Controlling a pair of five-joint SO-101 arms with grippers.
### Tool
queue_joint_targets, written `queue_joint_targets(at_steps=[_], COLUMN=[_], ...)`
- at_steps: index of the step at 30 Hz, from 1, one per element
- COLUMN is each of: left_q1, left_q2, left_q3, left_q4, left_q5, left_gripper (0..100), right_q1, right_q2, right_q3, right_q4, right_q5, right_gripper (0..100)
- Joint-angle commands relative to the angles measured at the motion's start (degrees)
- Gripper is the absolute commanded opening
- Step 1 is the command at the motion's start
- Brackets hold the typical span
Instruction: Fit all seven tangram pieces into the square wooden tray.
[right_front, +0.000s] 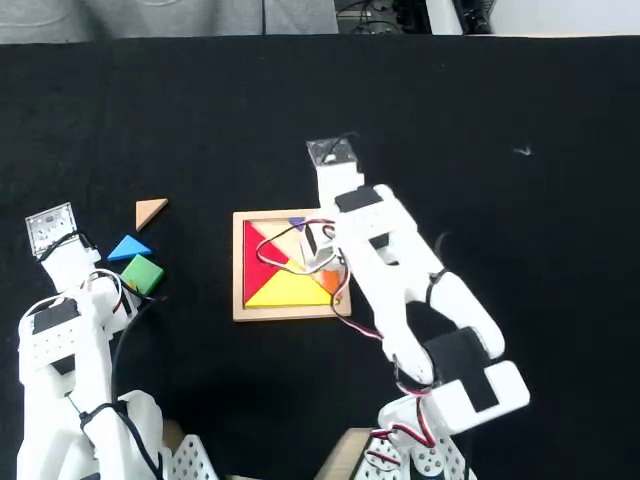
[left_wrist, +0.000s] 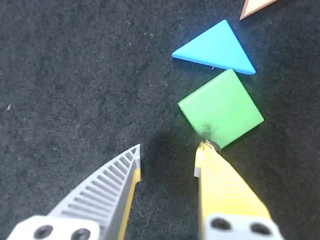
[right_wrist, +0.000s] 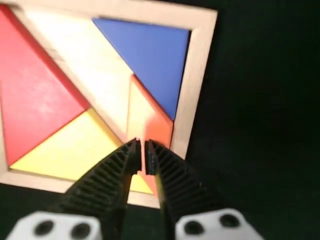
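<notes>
Hovering over wooden tray (right_wrist: 200, 75), ribbed right gripper (right_wrist: 141, 150) pressed together; left gripper (left_wrist: 167, 155) spread by green square (left_wrist: 220, 107).

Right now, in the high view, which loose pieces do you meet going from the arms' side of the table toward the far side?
green square → blue triangle → tan triangle

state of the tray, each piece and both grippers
wooden tray, partly filled
red triangle, in tray
yellow triangle, in tray
dark blue triangle, in tray
orange piece, in tray
green square, outside tray
light blue triangle, outside tray
tan triangle, outside tray
left gripper, open
right gripper, shut
</notes>
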Motion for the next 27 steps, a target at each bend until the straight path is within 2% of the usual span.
queue_joint_targets(at_steps=[1, 8, 15, 17, 19, 22, 25, 27], left_q1=[0.1, 0.1, 0.4, 0.7, 1.2, 2.9, 5.5, 6.8], left_q2=[-0.8, -1.0, -1.1, -1.1, -0.4, 1.4, 7.4, 12.7], left_q3=[-0.3, -0.3, -2.0, -5.5, -11.6, -23.4, -35.5, -42.3], left_q4=[-0.9, -0.9, -0.3, 1.1, 5.0, 15.9, 27.3, 31.3], left_q5=[-0.3, -0.2, -0.4, -3.1, -7.4, -10.2, -16.4, -18.1], left_gripper=[18, 18, 18, 19, 19, 19, 19, 18], right_q1=[-0.4, -0.2, 0.8, 1.7, 2.3, 2.3, 2.2, 2.4], right_q2=[1.8, 1.1, -9.0, -12.2, -14.8, -18.0, -20.4, -22.0], right_q3=[-1.4, -3.5, -0.4, 1.7, 4.4, 8.8, 11.7, 12.9], right_q4=[-0.8, 2.1, 2.5, 1.5, -0.2, -2.9, -5.5, -6.7], right_q5=[0.6, 0.5, 0.6, 0.7, 0.8, 4.3, 8.0, 8.3], right_gripper=[1.1, 1.1, 1.1, 1.1, 1.1, 1.1, 1.1, 1.1])
